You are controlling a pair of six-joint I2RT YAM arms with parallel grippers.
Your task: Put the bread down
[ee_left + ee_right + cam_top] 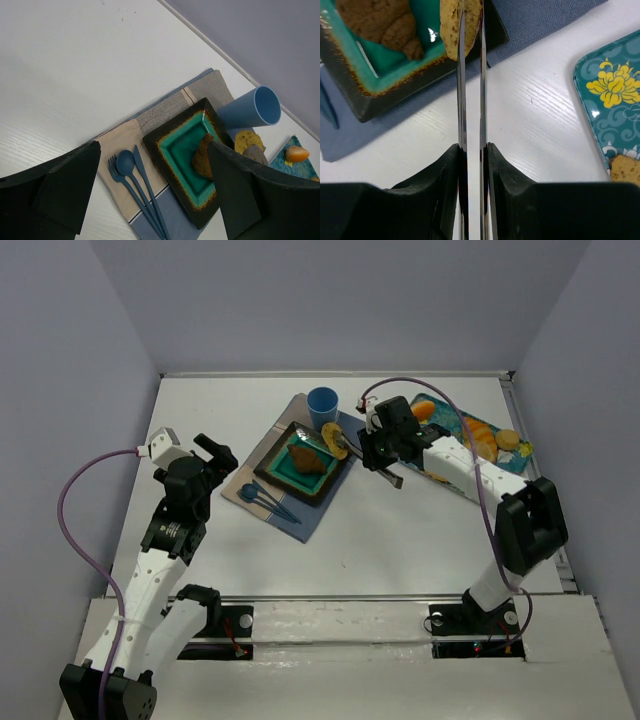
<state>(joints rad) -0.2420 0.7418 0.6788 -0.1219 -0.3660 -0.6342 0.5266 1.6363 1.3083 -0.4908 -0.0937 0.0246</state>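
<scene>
My right gripper is shut on a pair of metal tongs, and the tong blades clamp a yellow-brown bread slice. The slice hangs over the right edge of a dark square plate with a teal middle. A brown croissant lies on that plate. In the top view the slice is at the plate's right rim, below a blue cup. My left gripper is open and empty, left of the placemat. It is seen also in the left wrist view.
Blue cutlery lies on the placemat left of the plate. A patterned teal tray holding several pastries stands at the right, under my right arm. The cup stands behind the plate.
</scene>
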